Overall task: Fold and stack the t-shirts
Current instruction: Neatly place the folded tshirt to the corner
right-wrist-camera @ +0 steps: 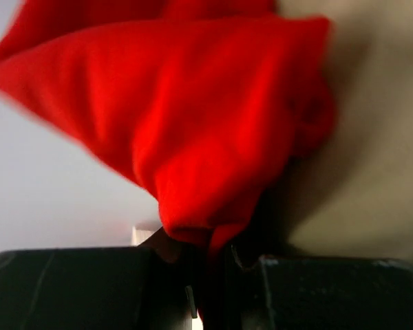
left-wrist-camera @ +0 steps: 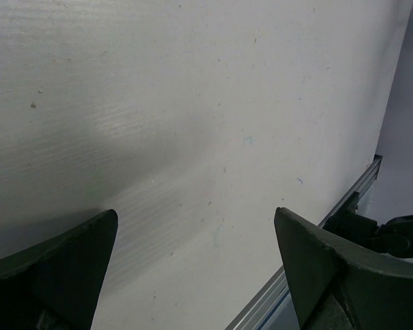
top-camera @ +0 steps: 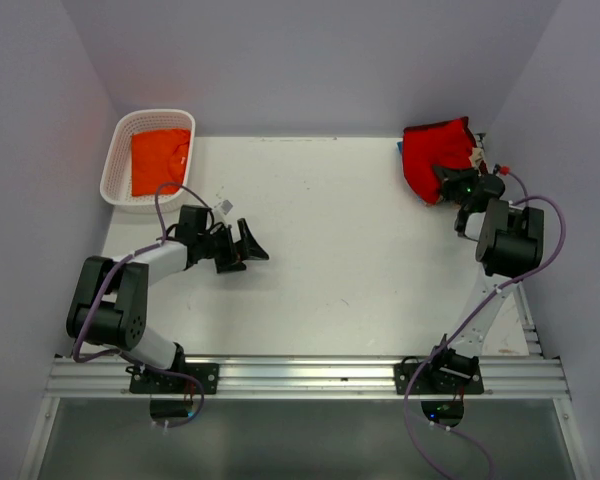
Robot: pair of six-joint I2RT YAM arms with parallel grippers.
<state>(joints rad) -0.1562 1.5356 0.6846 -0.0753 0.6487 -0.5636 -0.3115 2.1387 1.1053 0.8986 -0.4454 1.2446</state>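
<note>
The flat white table (top-camera: 330, 270) fills most of the top view. At its far right corner lies the bright red cloth t-shirt (top-camera: 430, 155), bunched in a rumpled heap rather than spread out. At the far left corner stands the white slotted plastic basket (top-camera: 112, 175), with an orange cloth t-shirt (top-camera: 158, 160) lying folded inside it.

The right gripper (top-camera: 446, 182) sits at the near edge of the red heap. Its wrist view shows the jaws pinched tight on a fold of the shirt, which balloons up from between them. The left gripper (top-camera: 246, 248) hovers over the left half of the table, well apart from both shirts. Its wrist view shows two dark fingers (left-wrist-camera: 62, 261) spread wide with only tabletop between them.

The step in hand looks like drawing the red shirt out of the corner toward the middle of the table, where it can be laid flat. To do that well, the pull should run low and slow so the cloth trails out behind instead of travelling as a lump. The pinch seems to hold a thick fold, perhaps several layers, so the shirt may not open by itself. The free left gripper would best take a hem or shoulder on the opposite side, so that the two can draw the cloth taut before any fold is made.
</note>
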